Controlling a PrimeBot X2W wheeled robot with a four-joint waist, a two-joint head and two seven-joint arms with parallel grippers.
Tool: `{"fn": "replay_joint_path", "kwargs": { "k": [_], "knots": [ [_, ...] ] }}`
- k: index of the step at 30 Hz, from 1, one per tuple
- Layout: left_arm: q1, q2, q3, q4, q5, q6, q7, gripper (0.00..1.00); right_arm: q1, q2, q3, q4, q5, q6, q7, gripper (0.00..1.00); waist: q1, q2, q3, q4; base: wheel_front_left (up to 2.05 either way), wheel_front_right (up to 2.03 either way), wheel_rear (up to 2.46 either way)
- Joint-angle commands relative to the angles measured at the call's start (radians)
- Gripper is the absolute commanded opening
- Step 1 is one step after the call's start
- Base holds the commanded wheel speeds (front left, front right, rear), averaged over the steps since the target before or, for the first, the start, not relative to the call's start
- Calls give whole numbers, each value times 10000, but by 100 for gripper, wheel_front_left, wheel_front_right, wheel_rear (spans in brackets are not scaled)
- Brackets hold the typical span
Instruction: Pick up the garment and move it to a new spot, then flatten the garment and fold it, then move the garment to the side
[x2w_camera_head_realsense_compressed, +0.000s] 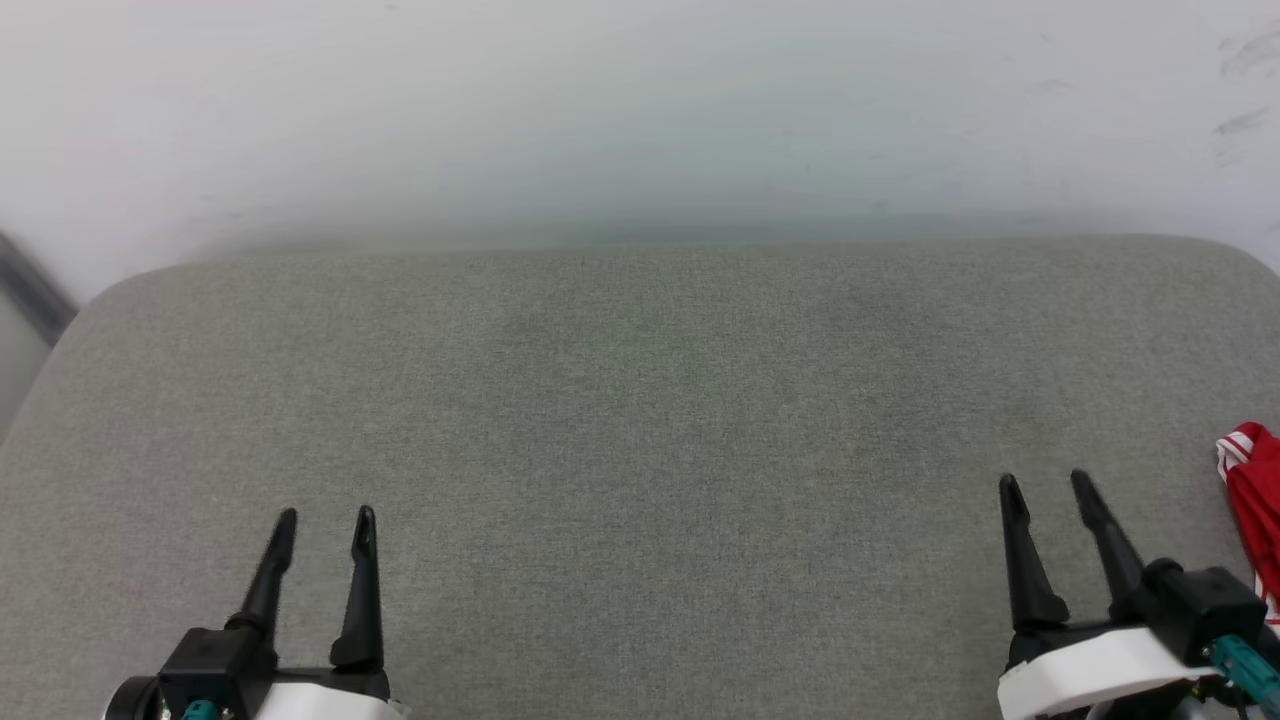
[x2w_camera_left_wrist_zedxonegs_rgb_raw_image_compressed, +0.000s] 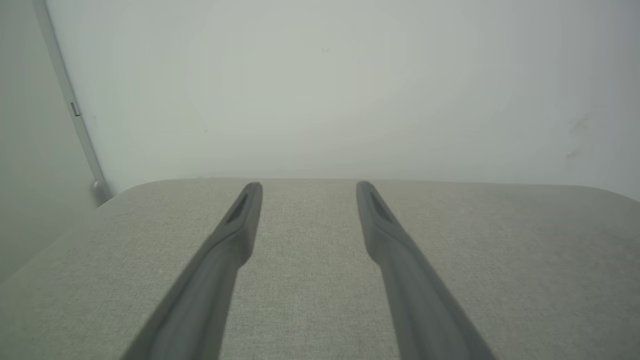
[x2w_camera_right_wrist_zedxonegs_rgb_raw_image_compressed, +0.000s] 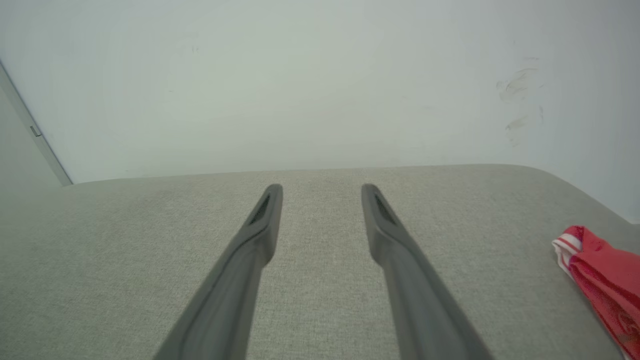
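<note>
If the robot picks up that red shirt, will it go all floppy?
Probably floppy: the garment lies bunched and creased, like thin cloth, so it should droop. Likely light too, being so thin. Pushed, it might wrinkle rather than slide, since the grey table top looks rough and woven.

The garment (x2w_camera_head_realsense_compressed: 1252, 500) lies on the grey table top at its right edge, just right of the right gripper (x2w_camera_head_realsense_compressed: 1043, 482) (the left gripper (x2w_camera_head_realsense_compressed: 326, 514) sits well apart); a wall (x2w_camera_head_realsense_compressed: 640, 120) stands behind.
</note>
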Motion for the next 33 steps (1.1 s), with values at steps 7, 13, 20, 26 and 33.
{"fn": "replay_joint_path", "kwargs": {
  "k": [7,13,20,26,33],
  "knots": [
    [-54,-37,11,460,-783,-8,252,0,79,3,-51,354,820,0,215,0,0,0,0,-11,0,0,0],
    [-231,-34,40,636,-1987,-21,551,0,-20,4,-114,399,2010,-1,507,0,0,0,1,-28,0,0,0],
    [-421,-31,65,826,-3286,-36,867,0,-135,6,-180,452,3290,-1,819,0,0,0,2,-47,0,0,0],
    [-548,-29,84,957,-4154,-47,1080,0,-210,7,-226,493,4141,-1,1031,0,0,0,2,-62,0,0,0],
    [-716,-26,106,1128,-5281,-62,1359,0,-311,9,-289,548,5250,-1,1306,0,0,0,3,-82,0,0,0]
  ]
}}
